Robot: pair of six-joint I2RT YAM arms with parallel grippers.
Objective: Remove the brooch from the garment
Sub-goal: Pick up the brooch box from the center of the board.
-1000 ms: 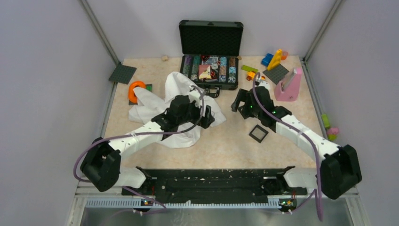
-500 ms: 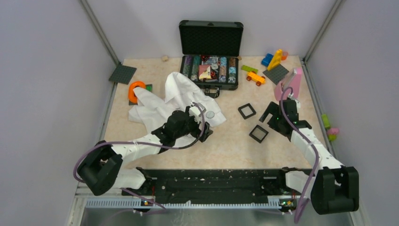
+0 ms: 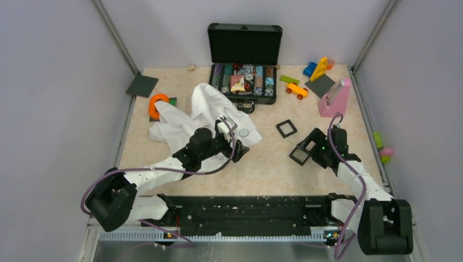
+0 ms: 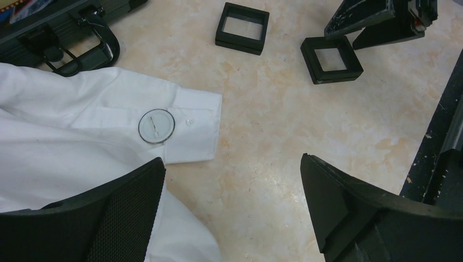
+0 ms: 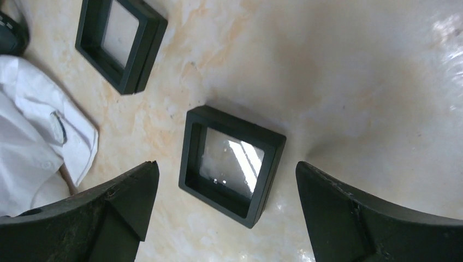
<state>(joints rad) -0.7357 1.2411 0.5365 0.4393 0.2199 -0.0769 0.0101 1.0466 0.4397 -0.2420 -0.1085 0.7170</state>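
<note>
Over on the left, the white shirt [image 3: 183,117] lies crumpled, part of it hidden under the left arm. The left gripper [image 4: 232,161] hangs spread wide and empty, just beside the cuff [image 4: 199,134]. The brooch [image 4: 156,126] sits on that cuff as a small pale disc, its detail hard to read. Moving right, one black frame [image 3: 286,129] lies free. The other frame [image 5: 232,164] sits between the wide-open fingers of the right gripper [image 3: 306,148]; whether they touch it is unclear.
</note>
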